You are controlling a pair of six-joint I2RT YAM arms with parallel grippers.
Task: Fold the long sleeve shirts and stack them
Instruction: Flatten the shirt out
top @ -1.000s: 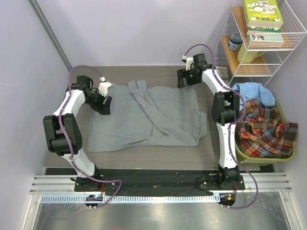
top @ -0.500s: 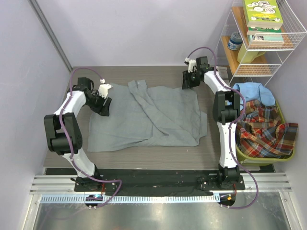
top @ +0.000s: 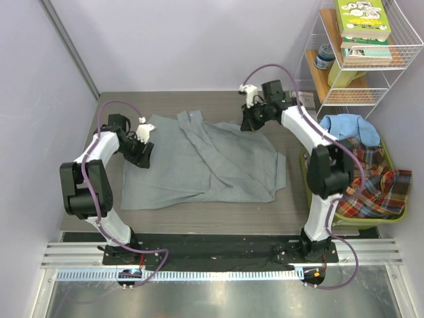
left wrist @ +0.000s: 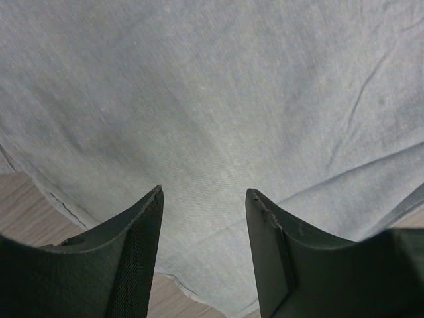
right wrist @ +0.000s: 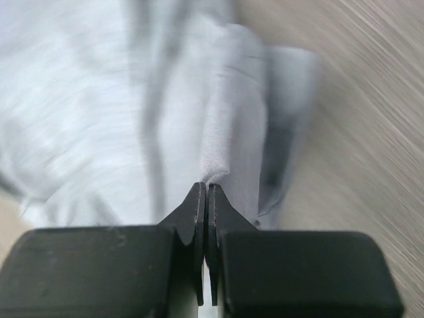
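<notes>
Folding the grey shirt (top: 205, 159)
My right gripper (right wrist: 207, 199) pinched its far corner for folding; my left gripper (left wrist: 203, 192) hovered spread.

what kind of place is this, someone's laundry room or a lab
Likely a robot lab cell staged for laundry, not a home: left arm and right arm bolted to a rail at the table edge, lilac walls boxing it in, and a grey shirt laid out beside a basket of more shirts.
</notes>
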